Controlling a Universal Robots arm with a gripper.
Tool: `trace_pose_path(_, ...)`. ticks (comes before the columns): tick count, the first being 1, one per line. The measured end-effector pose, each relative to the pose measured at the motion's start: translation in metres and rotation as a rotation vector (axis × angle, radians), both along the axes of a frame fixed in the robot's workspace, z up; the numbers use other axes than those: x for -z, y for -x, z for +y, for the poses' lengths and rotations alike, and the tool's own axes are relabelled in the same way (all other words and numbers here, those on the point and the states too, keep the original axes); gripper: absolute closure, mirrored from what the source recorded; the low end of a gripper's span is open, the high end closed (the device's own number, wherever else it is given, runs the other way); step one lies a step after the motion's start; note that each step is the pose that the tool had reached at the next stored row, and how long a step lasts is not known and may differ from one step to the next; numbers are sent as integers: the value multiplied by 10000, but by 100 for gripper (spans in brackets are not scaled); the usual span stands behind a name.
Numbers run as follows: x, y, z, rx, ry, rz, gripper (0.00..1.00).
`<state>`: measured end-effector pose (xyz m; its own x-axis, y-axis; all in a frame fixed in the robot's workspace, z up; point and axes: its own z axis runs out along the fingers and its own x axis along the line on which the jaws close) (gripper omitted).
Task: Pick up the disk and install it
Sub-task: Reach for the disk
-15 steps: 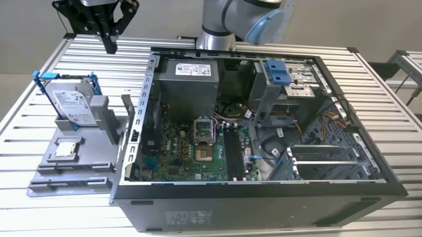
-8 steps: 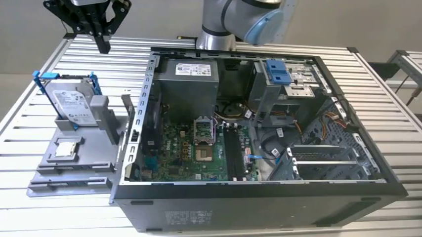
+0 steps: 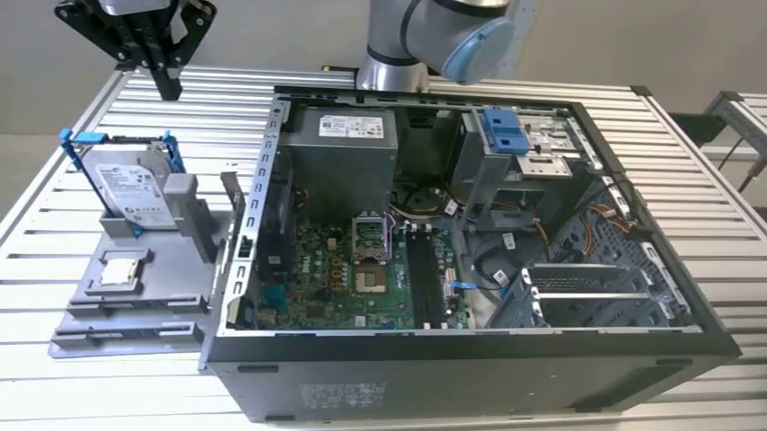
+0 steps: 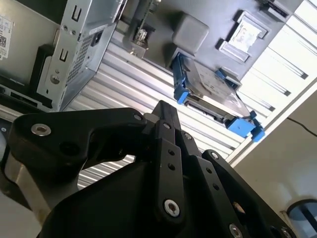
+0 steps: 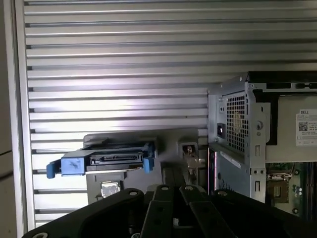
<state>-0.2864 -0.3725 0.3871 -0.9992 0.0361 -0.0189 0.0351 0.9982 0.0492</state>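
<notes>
— Since the disk [image 3: 126, 184] stands propped on edge in the grey stand [image 3: 156, 269], can I reach it?

— You can. Tilted like that, its 2 blue rails are exposed for your gripper [image 3: 168, 85], which hangs above and beyond it, well apart, holding nothing.

— And the fingers?

— Pressed together, by the exterior view. Your disk sits outside the computer case [image 3: 480, 377], at the exterior view's left. The case lies open on its side, so, I judge, you can reach its bays from above.
</notes>
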Motion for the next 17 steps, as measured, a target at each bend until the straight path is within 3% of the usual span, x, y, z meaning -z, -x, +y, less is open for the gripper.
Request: trace_pose_path(17, 73, 486, 0, -265, 0, 0, 100)
